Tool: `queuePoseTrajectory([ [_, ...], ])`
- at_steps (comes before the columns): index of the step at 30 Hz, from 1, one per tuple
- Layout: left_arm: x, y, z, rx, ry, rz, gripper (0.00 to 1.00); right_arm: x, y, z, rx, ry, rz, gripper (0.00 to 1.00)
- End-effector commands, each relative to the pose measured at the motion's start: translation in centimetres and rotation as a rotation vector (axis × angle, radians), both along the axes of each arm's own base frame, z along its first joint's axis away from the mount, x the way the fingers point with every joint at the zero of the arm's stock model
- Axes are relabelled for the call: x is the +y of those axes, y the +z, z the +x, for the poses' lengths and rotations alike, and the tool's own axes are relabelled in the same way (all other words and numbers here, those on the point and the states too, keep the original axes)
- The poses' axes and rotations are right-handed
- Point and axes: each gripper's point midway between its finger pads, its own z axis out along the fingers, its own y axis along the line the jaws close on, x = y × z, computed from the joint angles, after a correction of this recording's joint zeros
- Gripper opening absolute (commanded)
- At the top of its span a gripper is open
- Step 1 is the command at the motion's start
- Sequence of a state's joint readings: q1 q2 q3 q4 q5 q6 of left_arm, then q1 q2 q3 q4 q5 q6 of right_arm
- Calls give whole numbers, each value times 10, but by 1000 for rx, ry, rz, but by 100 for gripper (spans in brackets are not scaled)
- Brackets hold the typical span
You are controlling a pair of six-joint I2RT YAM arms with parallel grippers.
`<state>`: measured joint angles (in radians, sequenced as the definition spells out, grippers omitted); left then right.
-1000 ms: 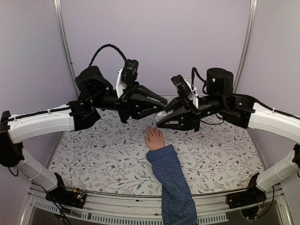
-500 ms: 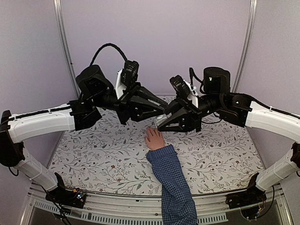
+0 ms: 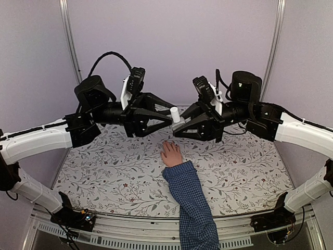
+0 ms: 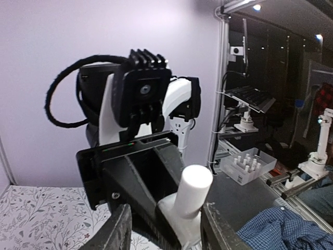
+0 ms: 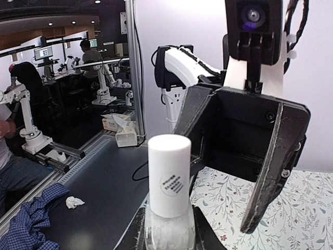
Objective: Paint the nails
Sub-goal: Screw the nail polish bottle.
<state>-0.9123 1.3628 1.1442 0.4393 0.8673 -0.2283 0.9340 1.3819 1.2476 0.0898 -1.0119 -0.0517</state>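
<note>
Across the flower-patterned table [image 3: 104,172] both arms reach inward and meet in the air above its middle, the left arm [image 3: 36,141] from one side and the right arm [image 3: 304,133] from the other. Below their meeting point a blue checked sleeve [image 3: 193,205] lies on the table. It ends in a small pale hand [image 3: 171,154] laid flat, fingers pointing away from the arm bases. The right jaws are clenched on the glass body of a polish bottle [image 5: 169,228], held upright with its white cap [image 5: 168,174] on top. The left jaws stand parted, one on either side of that cap. The left wrist view shows a gap on each side, so they grip nothing. The nails [image 3: 167,144] are too small to show any colour.

A second ago the left jaws were shut and both arms hung about as high as now. Now the left jaws have sprung apart around the cap. The cap appears seated on the bottle and no brush is out, so painting is not under way. Most likely the cap has yet to be twisted off.
</note>
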Motion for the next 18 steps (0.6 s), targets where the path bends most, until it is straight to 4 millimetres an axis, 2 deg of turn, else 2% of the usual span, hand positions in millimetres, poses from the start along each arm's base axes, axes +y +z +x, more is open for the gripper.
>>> queuePoseTrajectory([
  [1, 17, 1, 32, 47, 190, -16, 49, -5, 32, 1, -85, -71, 98, 0],
  [6, 30, 6, 46, 66, 324, -44, 54, -1, 30, 23, -80, -212, 83, 0],
  [11, 45, 5, 79, 126, 549, -60, 56, 0, 24, 60, -73, -430, 49, 0],
  [14, 47, 4, 85, 142, 583, -67, 56, -2, 16, 83, -68, -564, 17, 0],
  [18, 40, 4, 86, 178, 561, -86, 56, -6, 12, 103, -63, -683, -14, 0],
])
